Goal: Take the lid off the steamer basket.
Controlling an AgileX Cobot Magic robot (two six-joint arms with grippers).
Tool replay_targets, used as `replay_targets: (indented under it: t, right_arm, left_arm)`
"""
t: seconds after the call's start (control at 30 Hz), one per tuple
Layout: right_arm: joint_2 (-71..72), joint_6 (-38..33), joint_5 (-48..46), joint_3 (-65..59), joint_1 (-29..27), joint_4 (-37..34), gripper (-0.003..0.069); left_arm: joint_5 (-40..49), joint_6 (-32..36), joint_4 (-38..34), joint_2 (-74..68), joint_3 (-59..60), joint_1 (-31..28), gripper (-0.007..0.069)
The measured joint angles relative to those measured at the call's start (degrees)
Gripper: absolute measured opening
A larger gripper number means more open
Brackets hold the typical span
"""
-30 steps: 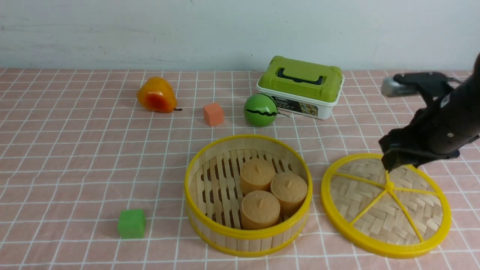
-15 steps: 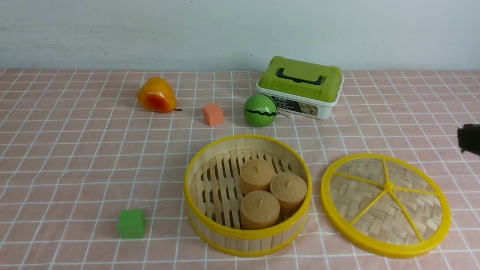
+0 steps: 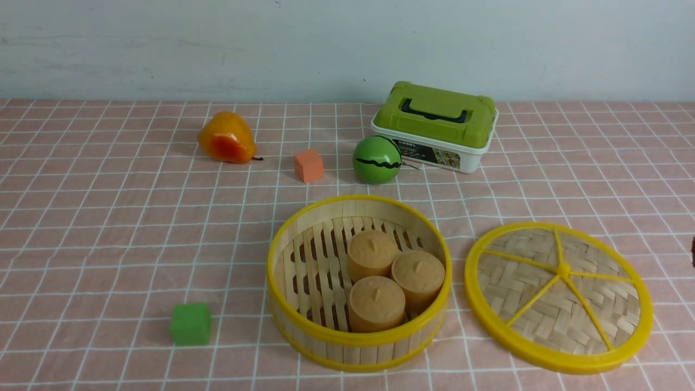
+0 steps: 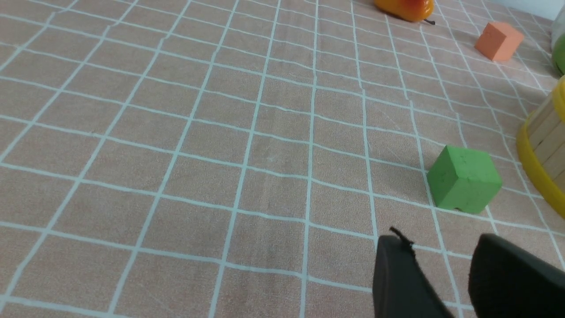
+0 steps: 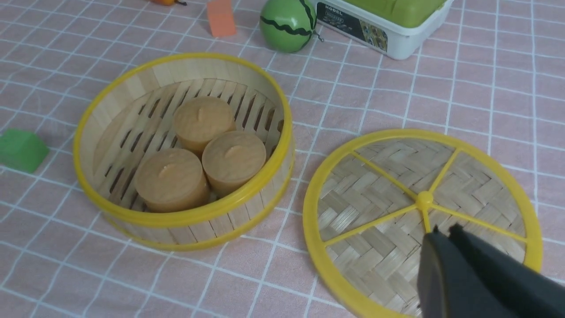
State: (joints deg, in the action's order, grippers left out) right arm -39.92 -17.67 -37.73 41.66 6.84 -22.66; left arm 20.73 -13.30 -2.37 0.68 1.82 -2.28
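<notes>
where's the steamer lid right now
In the front view, the flat round woven-bamboo lid with yellow rim lies flat on the pink checked tablecloth on the robot's right, close beside the open round bamboo steamer basket.

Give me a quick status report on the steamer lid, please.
Left gripper open, empty. Right gripper shut, empty, clear of the lid. Lid off, flat on the cloth right of the steamer basket, not touching. Nothing in the way.

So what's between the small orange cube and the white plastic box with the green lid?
A green ball with a dark wavy stripe, close beside the box; the front view shows it.
</notes>
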Motion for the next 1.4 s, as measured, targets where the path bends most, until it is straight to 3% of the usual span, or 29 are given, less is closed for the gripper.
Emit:
replay_targets:
  t: [0.57, 0.67, 0.87, 1.13, 1.4]
  right_arm:
    - [0.70, 0.00, 1.58, -1.35, 0.00, 0.17, -0.0006]
    - [4.06, 0.00, 2.46, -2.54, 0.00, 3.09, -0.0005]
    - [14.15, 2.71, 13.28, -11.63, 0.00, 9.77, -0.0003]
    - [22.78, 6.60, 30.84, -27.80, 0.00, 10.86, -0.0003]
    - [32.38, 9.75, 35.15, -41.72, -2.47, 15.62, -0.0003]
  left_arm:
    - [0.00, 0.00, 0.00, 0.00, 0.00, 0.00, 0.0239]
    - [0.00, 0.00, 0.00, 0.00, 0.00, 0.00, 0.0239]
    - [0.00, 0.00, 0.00, 0.00, 0.00, 0.00, 0.0239]
    - [0.00, 0.00, 0.00, 0.00, 0.00, 0.00, 0.0239]
    - [0.00, 0.00, 0.00, 0.00, 0.00, 0.00, 0.0239]
